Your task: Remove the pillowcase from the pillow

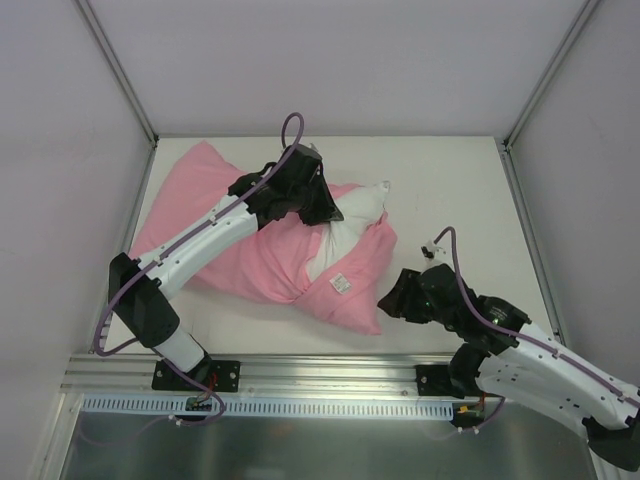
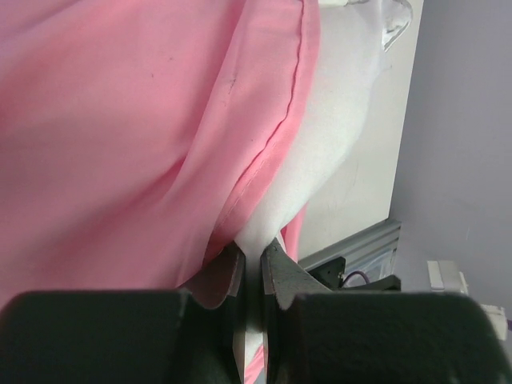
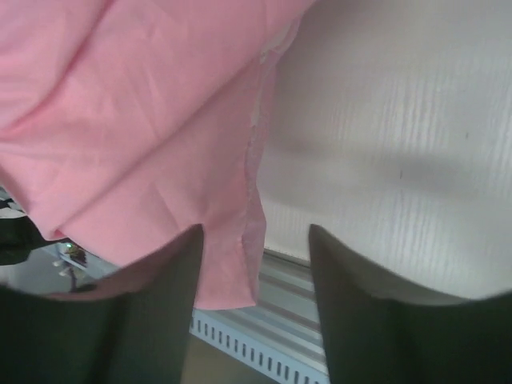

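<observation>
The pink pillowcase (image 1: pixel 230 235) lies crumpled across the left and middle of the table, its small white label (image 1: pixel 340 283) facing up. The white pillow (image 1: pixel 352 215) sticks out of its open end, one pointed corner toward the back right. My left gripper (image 1: pixel 322 208) is shut on a fold of the white pillow (image 2: pixel 336 136), beside the pillowcase's hem (image 2: pixel 272 144). My right gripper (image 1: pixel 388 300) is open at the pillowcase's near right corner (image 3: pixel 232 272), which hangs just beyond its fingertips (image 3: pixel 344 272) without being pinched.
The white table (image 1: pixel 450 190) is bounded by grey walls at the back and sides. A metal rail (image 1: pixel 330 375) runs along the near edge, also seen in the right wrist view (image 3: pixel 280 320).
</observation>
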